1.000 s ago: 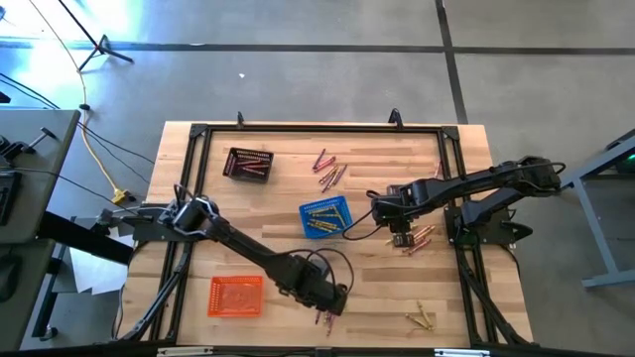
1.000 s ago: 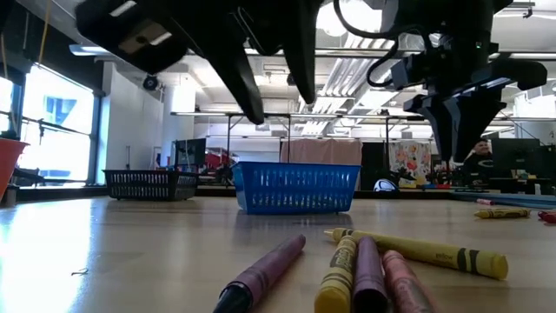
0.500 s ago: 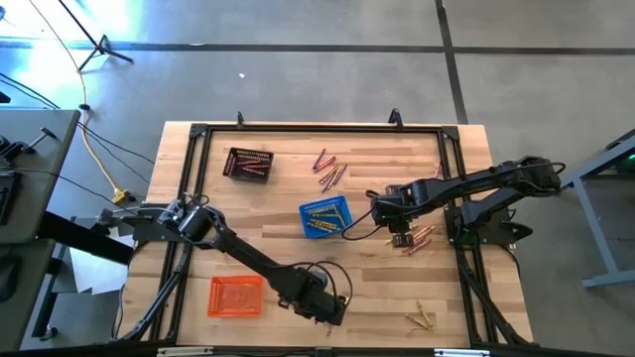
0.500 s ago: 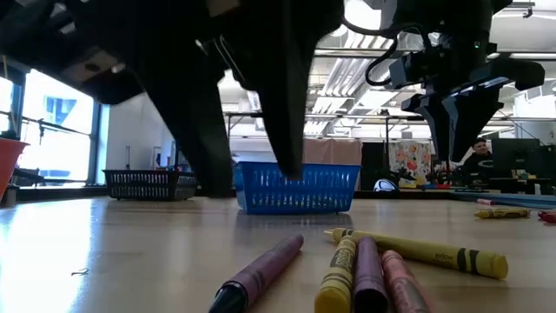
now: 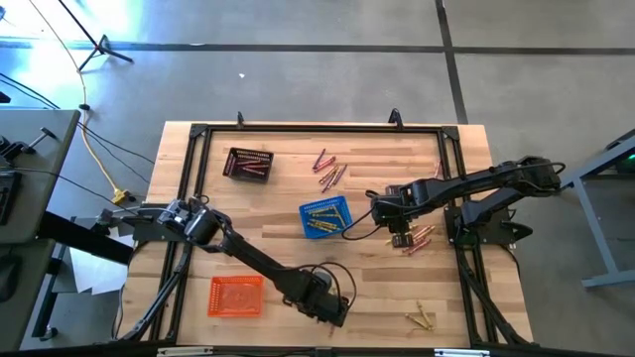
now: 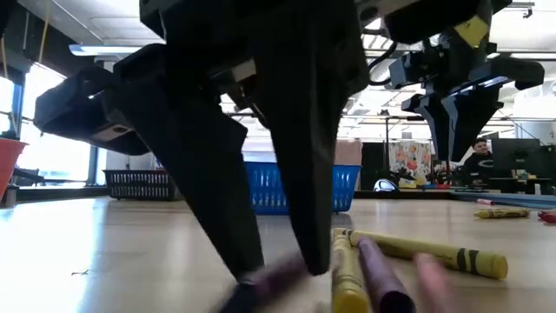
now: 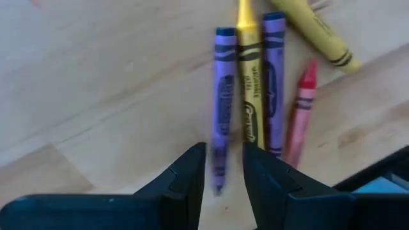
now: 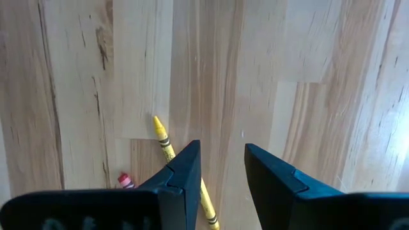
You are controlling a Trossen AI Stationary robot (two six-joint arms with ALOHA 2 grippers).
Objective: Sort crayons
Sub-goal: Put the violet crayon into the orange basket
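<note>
Several crayons lie flat in a cluster near the table's near edge (image 5: 329, 319). In the left wrist view they are a purple crayon (image 7: 221, 96), a yellow one (image 7: 250, 89), a second purple one (image 7: 273, 83), a pink-red one (image 7: 300, 108) and a slanted yellow one (image 7: 319, 32). My left gripper (image 7: 222, 167) is open and low over them, with its fingers on either side of the first purple crayon's end. My right gripper (image 5: 400, 236) is open and empty. It hangs above a yellow crayon (image 8: 167, 144) on the right of the table. My left gripper comes from above, pointing down, with its fingertips (image 6: 252, 265) at the table. They stand astride the end of the purple crayon (image 7: 219, 182), and one finger covers the end of the yellow crayon (image 7: 250, 134) beside it. I cannot tell whether they touch. The crayons lie flat.
A blue basket (image 5: 324, 218) holding yellow crayons stands mid-table. A black basket (image 5: 248, 164) is at the far left and an orange basket (image 5: 236, 296) at the near left. More crayons lie at the far middle (image 5: 327, 171), under the right arm (image 5: 421, 238) and at the near right (image 5: 423, 320).
My left gripper has come down toward the near edge onto the crayon cluster, until its fingers stand at the table around the purple crayon. The crayons beside it have shifted and turned a little.
</note>
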